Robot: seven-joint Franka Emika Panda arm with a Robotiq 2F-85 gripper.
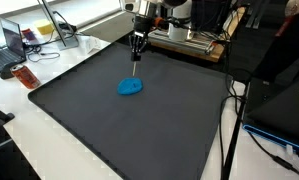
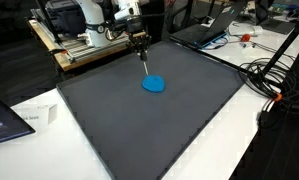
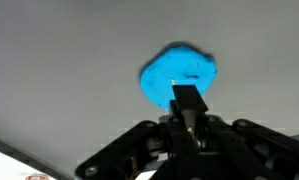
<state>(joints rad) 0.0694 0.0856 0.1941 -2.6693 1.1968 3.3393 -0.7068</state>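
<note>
The end effector [image 1: 136,62] hangs over the dark grey mat [image 1: 149,135], fingers nearly shut. A thin pale stick is pinched between them. The wrist view shows a dark tip at the centre.

The blue lump [image 1: 130,87], crumpled and soft-looking, lies near the middle of the mat. In both exterior views it sits just beyond the fingertips, a touch toward 6 o'clock of them, and the two look apart rather than touching. In the wrist view it lies at 12 o'clock of the fingertips, slightly off toward 11.

In my judgement, working on the lump cleanly calls for lining up first. That means nudging toward 11 o'clock in the wrist view until the blue sits dead centre, bringing the wrist vertical, and coming down slowly. The mat looks flat and the lump low, so pressing hard risks jamming the tips into the counter [image 1: 34,135].
</note>
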